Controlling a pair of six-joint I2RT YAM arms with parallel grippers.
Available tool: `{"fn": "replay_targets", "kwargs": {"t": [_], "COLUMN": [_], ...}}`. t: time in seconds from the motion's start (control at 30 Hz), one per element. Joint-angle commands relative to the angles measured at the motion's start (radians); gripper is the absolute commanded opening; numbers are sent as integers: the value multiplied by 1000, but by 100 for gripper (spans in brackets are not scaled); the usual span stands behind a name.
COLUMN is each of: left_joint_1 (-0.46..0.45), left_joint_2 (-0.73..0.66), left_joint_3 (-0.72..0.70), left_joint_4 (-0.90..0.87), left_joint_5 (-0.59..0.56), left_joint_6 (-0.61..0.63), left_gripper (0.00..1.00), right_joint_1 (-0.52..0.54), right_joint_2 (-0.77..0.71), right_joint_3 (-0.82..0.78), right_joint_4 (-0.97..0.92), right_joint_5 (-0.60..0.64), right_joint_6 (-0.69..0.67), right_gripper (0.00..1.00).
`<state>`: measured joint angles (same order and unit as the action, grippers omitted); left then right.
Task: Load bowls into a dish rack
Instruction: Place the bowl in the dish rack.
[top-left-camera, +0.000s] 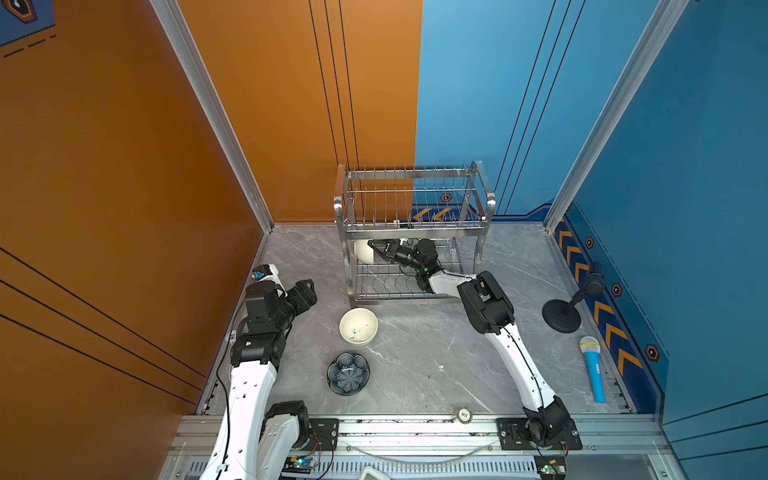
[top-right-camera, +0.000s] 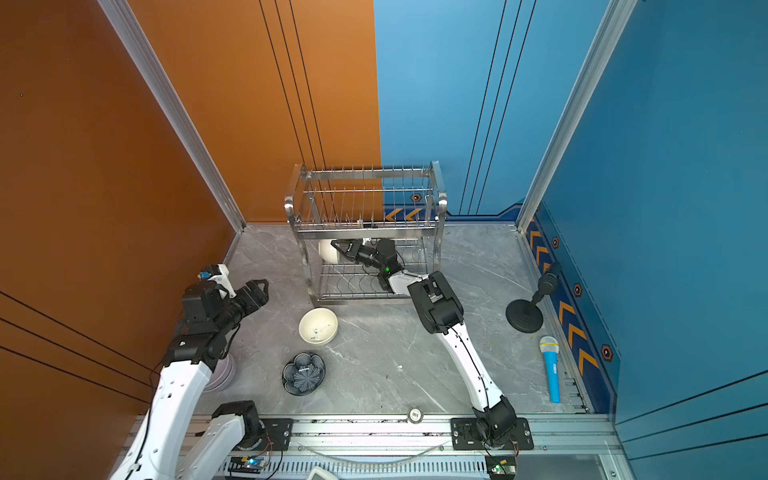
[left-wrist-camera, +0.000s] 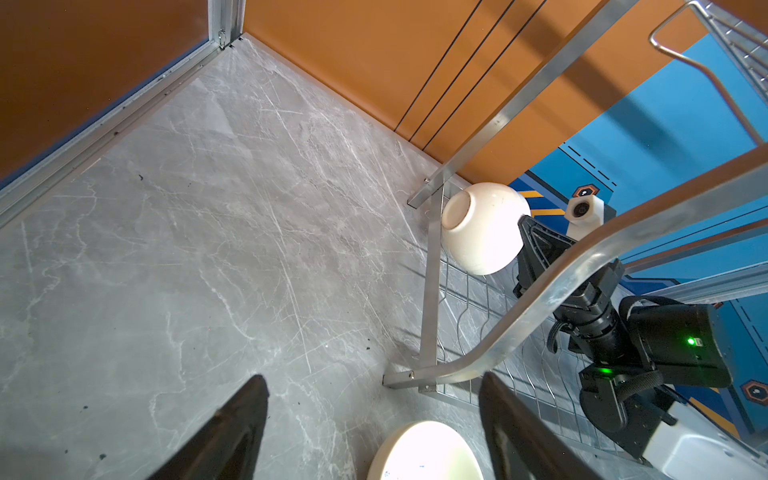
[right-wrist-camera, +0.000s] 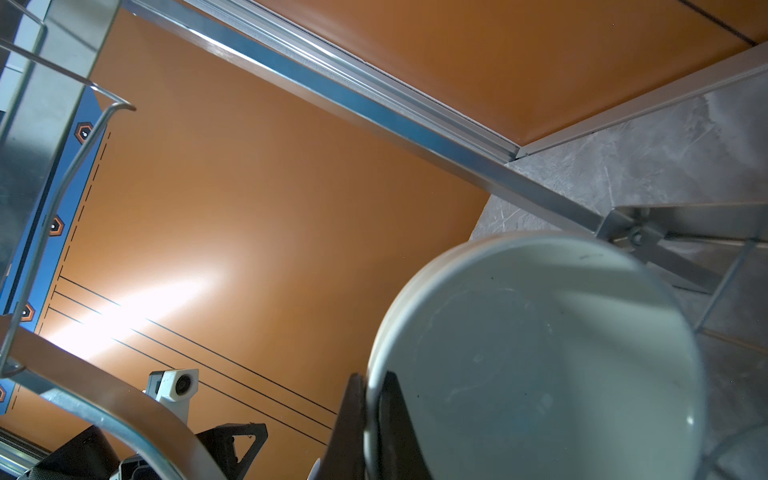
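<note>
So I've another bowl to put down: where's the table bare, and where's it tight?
Bare: the table between the dark bowl and the right arm; also the corner between the dish rack and orange wall. Tight: the rack's lower tier, where the right pincer holds a cream bowl.

Robot lab cell: orange wall (top-left-camera: 124, 166), blue wall (top-left-camera: 478, 104), aluminium frame post (top-left-camera: 214, 108), marble-look tabletop (top-left-camera: 415, 353), mounting rail (top-left-camera: 415, 432)

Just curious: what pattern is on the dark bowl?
The dark bowl is blue-grey with radiating ribs and a flower-shaped rim; clearest in a top view.
</note>
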<state>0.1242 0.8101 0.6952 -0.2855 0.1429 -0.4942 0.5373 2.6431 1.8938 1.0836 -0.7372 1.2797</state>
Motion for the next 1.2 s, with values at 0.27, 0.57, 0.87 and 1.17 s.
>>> {"fn": "replay_targets", "kwargs": {"t": [0.27,0.57,0.87,1.17], "left_joint_1": [9,7,8,9], "left_joint_2": [2,9,2,-5], "left_joint_3": [47,47,50,44], "left_joint_4": [-12,-2,-10,-14], "left_joint_5": [20,27,25,23], "left_joint_6": [17,10,19,19], "left_gripper": [80,80,80,80], "right_joint_1": [-17,-16,-22,-26], "right_joint_2": [-4,10,5,5], "right_joint_3": [3,16,-1,-5], "right_joint_4": [51,59,41,21], "right_joint_5": [-3,1,-6,-13], "right_joint_6": [31,61,61,61], "right_gripper": [2,2,3,6]}}
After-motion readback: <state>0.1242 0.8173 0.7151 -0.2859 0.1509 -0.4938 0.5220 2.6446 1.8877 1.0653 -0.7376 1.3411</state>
